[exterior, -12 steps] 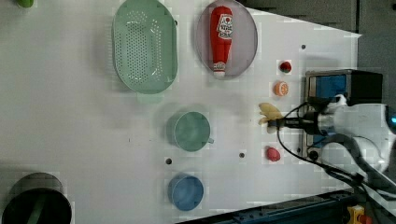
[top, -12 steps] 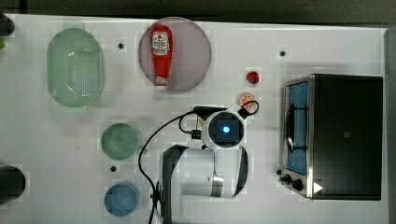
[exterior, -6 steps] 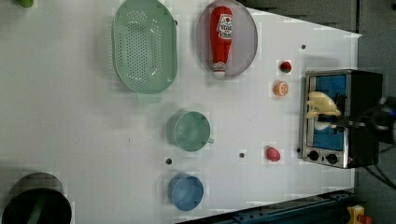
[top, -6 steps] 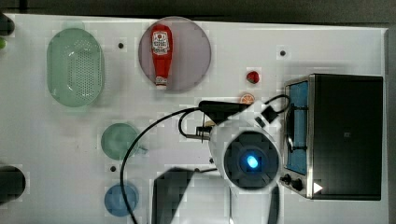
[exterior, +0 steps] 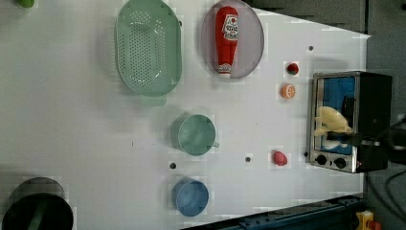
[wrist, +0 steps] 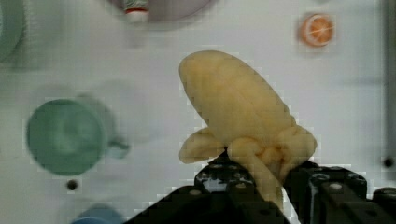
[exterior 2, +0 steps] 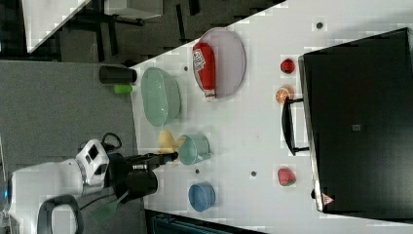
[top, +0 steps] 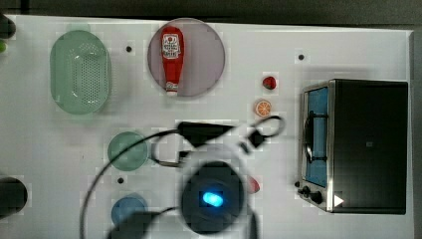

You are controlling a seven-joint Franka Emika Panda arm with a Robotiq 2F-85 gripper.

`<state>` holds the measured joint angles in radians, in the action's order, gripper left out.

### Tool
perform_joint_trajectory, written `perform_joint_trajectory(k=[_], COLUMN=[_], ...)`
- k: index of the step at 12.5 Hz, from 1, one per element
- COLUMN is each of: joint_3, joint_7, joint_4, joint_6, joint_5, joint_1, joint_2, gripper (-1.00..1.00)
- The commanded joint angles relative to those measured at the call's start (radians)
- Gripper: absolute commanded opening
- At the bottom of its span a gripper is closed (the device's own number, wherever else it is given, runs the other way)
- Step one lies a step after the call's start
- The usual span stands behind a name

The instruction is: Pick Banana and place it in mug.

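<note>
The banana (wrist: 243,112), pale yellow and cream, is held up off the table by its stem end in my gripper (wrist: 261,170), which is shut on it. In the left view the banana (exterior: 330,122) hangs in front of the toaster oven, with the gripper (exterior: 345,137) just beside it. In the right view the banana (exterior 2: 167,140) appears next to the pale green mug (exterior 2: 194,148), with the gripper (exterior 2: 168,157) by it. The mug (top: 128,151) (exterior: 194,135) (wrist: 65,136) stands upright on the white table. My arm (top: 211,196) looms large and blurred in the top view.
A purple plate (top: 209,59) carries a red ketchup bottle (top: 171,57). A green perforated basket (top: 79,72) sits on the top view's left, a blue cup (top: 128,209) below the mug. An orange slice (top: 263,107), strawberries (top: 269,82) (exterior: 280,158) and a toaster oven (top: 363,144) stand on the top view's right.
The banana has been lifted off the table in the shut gripper. The arm has risen toward the top camera, growing larger, and shifted down and left in the top view.
</note>
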<state>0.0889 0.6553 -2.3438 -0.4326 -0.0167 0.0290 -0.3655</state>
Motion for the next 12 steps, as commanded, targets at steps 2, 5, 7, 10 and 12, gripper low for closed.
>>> perform_joint_trajectory(k=[2, 5, 7, 10, 12], joint_3=[0.233, 0.312, 0.332, 0.344, 0.352], joint_7=[-0.409, -0.544, -0.575, -0.582, -0.583], joint_4=[-0.006, -0.007, -0.008, -0.009, -0.007], joint_6=[0.011, -0.114, -0.187, -0.287, -0.42], joint_5=[-0.075, -0.123, -0.123, -0.123, -0.123], joint_1=[-0.058, -0.058, -0.058, -0.058, -0.058], joint_2=[0.105, 0.179, 0.248, 0.369, 0.456], gripper=[-0.46, -0.46, -0.46, -0.46, -0.46])
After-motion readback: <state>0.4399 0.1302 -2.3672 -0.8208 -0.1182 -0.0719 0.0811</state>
